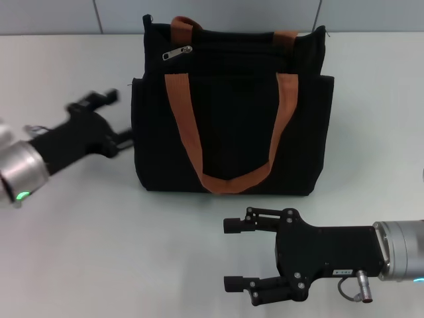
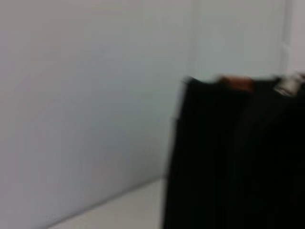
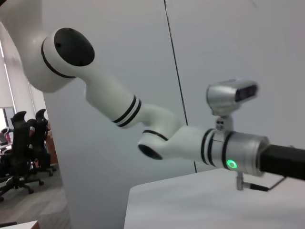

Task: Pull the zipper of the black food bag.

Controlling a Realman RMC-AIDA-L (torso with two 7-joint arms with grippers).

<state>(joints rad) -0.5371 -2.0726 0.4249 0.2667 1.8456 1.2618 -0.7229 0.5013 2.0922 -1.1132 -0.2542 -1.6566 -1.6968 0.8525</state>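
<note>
White tabletop [image 1: 99,232] is carrying the black food bag [image 1: 232,139]; left gripper [image 1: 112,119] is moving at nine o'clock, spread unreadable; right gripper [image 1: 235,255] is idling wide at six; zipper [image 1: 177,52] is resting at eleven.

The black food bag [image 1: 232,126] is seen standing upright on the white surface [image 1: 119,252], boxy in shape, with its front pocket turned toward the head camera. Two orange-brown webbing handle straps are carried: one is draped down the front in a U-shaped loop, the other is raised at the top. The zipper [image 1: 177,52], a small silver pull tab, is found at the left end of the upper zip line, lying slightly tilted.
</note>
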